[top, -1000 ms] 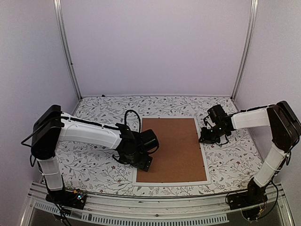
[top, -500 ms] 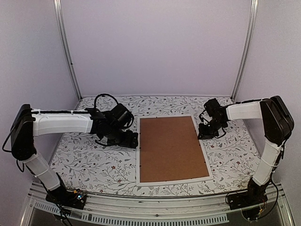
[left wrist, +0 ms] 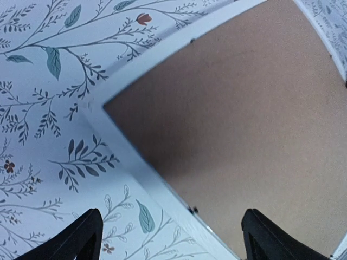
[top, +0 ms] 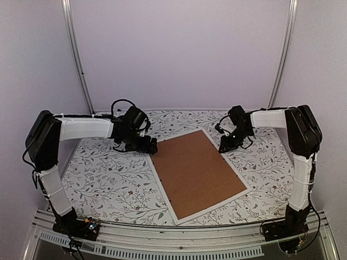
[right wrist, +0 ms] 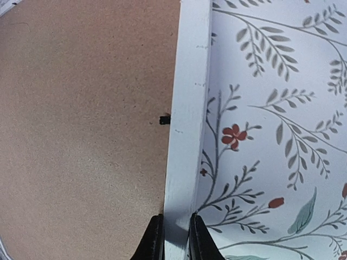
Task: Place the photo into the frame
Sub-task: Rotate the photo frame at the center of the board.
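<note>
Frame [right wrist: 187, 108] flat, brown fibreboard back [top: 198, 170] up | right fingers [right wrist: 154, 241] pinch white rim | left fingers [left wrist: 81, 238] wide, empty

Frame [right wrist: 185, 108] askew on table [top: 108, 179] (backing [top: 198, 173] up), btw L gripper [top: 152, 145] & R gripper [top: 224, 147].

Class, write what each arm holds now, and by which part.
The right jaws pinch the frame by the white border of its right edge. The left jaws stand open, holding nothing.
</note>
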{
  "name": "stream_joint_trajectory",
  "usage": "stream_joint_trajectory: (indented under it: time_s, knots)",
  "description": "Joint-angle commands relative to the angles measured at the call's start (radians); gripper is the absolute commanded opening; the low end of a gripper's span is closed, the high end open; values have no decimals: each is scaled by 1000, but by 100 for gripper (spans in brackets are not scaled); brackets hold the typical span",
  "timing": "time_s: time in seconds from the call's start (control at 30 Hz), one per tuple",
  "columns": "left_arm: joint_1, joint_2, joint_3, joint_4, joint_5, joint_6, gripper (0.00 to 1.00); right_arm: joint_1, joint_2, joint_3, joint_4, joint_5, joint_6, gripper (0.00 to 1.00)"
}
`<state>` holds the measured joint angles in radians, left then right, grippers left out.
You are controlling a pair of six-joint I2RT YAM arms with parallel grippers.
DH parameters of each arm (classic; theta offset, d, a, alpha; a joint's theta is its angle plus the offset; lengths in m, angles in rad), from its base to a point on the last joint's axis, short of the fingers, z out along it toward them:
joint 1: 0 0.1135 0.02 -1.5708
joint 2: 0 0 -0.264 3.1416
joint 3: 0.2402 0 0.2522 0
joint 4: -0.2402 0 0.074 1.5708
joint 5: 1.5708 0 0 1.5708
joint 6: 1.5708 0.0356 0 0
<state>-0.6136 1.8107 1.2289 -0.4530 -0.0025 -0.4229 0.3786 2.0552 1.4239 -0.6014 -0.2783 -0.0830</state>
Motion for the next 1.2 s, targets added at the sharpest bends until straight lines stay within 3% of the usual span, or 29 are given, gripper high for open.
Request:
stream_joint_trajectory:
  time_s: [0.0,0.13,0.3,0.6,0.93,1.17]
  knots:
    - [31,100,70,35,8,117,91,26,66,79,-73,-115,-187,10]
    - [35,173,121,30,-43,189,92,31,106,138,-84,-125,-208,18]
    - [47,270,175,14,-83,233,86,23,90,159,-56,-119,-137,53]
    - [82,292,176,67,-50,261,78,-16,-18,25,8,-84,-12,54]
    - [119,316,153,83,-14,258,42,-76,-188,-176,55,-65,133,56]
    - [144,274,51,95,-79,145,21,-88,-315,-266,30,-25,198,60]
